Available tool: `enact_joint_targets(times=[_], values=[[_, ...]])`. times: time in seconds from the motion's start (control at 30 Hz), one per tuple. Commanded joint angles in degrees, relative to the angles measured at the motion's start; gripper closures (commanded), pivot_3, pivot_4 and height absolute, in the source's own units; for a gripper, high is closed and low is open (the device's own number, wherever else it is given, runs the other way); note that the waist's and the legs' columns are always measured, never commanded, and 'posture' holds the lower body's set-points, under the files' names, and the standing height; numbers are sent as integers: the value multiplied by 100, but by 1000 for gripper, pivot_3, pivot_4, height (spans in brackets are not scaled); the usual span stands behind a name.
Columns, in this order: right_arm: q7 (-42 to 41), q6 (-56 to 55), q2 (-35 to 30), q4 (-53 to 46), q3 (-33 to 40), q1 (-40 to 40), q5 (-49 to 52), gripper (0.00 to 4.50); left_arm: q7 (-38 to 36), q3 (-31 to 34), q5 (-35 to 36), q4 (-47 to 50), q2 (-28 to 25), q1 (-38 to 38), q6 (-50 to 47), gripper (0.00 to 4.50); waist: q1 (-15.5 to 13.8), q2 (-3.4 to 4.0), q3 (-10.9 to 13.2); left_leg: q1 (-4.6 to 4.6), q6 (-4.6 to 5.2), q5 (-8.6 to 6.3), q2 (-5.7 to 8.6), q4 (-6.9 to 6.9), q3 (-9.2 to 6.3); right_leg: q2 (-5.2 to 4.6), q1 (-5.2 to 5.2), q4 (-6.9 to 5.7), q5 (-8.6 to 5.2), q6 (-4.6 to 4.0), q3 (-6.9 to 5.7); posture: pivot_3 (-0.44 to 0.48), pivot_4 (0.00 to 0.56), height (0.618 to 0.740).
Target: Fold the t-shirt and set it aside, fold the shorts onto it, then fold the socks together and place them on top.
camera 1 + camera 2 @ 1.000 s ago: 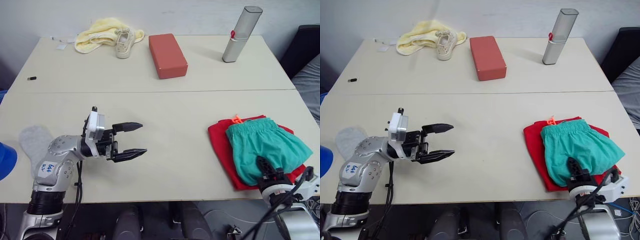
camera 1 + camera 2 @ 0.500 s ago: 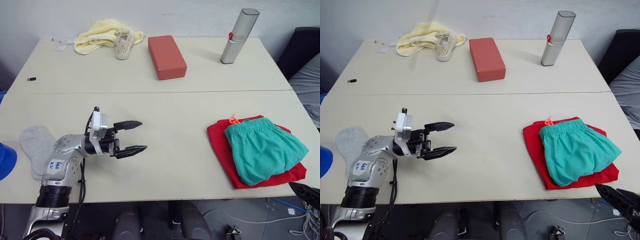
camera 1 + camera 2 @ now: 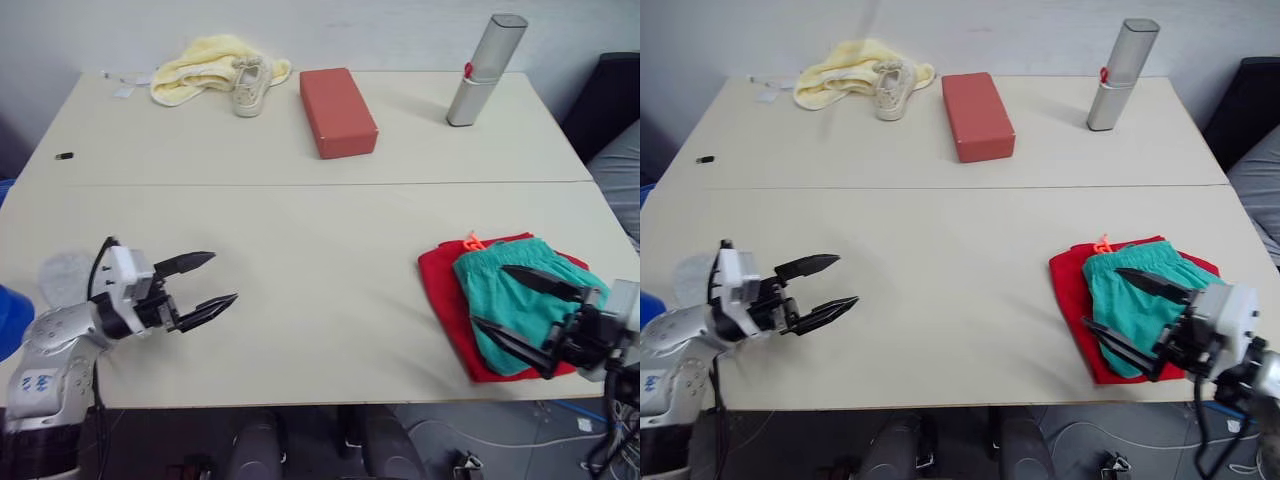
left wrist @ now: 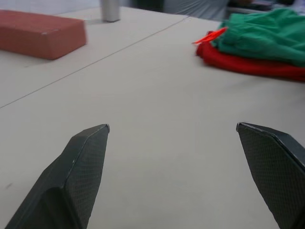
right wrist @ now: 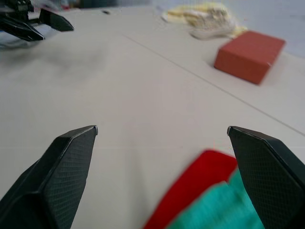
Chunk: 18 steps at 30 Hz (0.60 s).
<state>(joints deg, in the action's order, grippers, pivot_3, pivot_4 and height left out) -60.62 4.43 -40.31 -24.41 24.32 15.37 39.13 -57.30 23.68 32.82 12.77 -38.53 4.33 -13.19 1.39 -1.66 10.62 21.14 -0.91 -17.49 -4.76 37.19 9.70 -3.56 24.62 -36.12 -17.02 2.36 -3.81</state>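
While the shorts [image 3: 530, 300] lie folded on the t-shirt [image 3: 445, 295], the right gripper [image 3: 512, 307] hovers over them, jaws apart. Well away across the tabletop [image 3: 320, 250], the left gripper [image 3: 200, 284] gapes empty.

bright red t-shirt [image 3: 440, 283], teal-green shorts [image 3: 520, 295] with an orange drawstring [image 3: 472, 240], light grey sock [image 3: 62, 276] I think, pale yellow cloth [image 3: 205, 62], cream shoe [image 3: 250, 84], brick-red block [image 3: 338, 97], silver case [image 3: 485, 68], beige table [image 3: 320, 250], black gripper fingers [image 3: 195, 262]

Both arms are silver-grey metal with rounded joint housings. Each ends in a white block carrying the left gripper [image 3: 205, 281] or right gripper [image 3: 525, 308], both with two pointed black fingers [image 4: 76, 181] of carbon-weave texture. A black cable loops at the left wrist.
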Motion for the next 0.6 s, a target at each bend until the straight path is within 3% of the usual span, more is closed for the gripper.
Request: enact_joint_targets(times=[0.03,0.17,0.3,0.47,0.6], values=[[-463,-474,143,544,-502,-451,-290,35,416,1033,183,667,61,764,3,0,15,-4,-2,-1,6,-3,0,2,2,-2,-2,3,0,1,0,0,150,740],[-1060,-845,245,925,-944,-889,-328,35,774,2282,288,752,473,1954,70,0,48,-5,-3,-6,50,-29,1,14,17,-13,-6,4,4,7,4,0,150,740],[-1371,-1560,570,1377,-1281,-1167,-650,35,941,3250,287,201,1067,3169,156,0,74,-11,-6,-11,49,-36,-6,19,20,-9,-7,3,2,-2,-1,0,150,740],[-1579,-1842,724,1608,-1451,-1182,-648,35,1374,3653,398,-164,1449,3820,-113,0,19,-13,-6,-9,40,-41,-7,33,5,-16,-8,8,-14,-30,-22,0,150,740],[-1616,-1756,699,1507,-1488,-1118,-494,35,1688,3672,585,-125,1484,3882,-452,0,21,-19,-9,-6,31,-48,-1,43,1,-35,-15,15,-25,-69,-27,0,150,740]])
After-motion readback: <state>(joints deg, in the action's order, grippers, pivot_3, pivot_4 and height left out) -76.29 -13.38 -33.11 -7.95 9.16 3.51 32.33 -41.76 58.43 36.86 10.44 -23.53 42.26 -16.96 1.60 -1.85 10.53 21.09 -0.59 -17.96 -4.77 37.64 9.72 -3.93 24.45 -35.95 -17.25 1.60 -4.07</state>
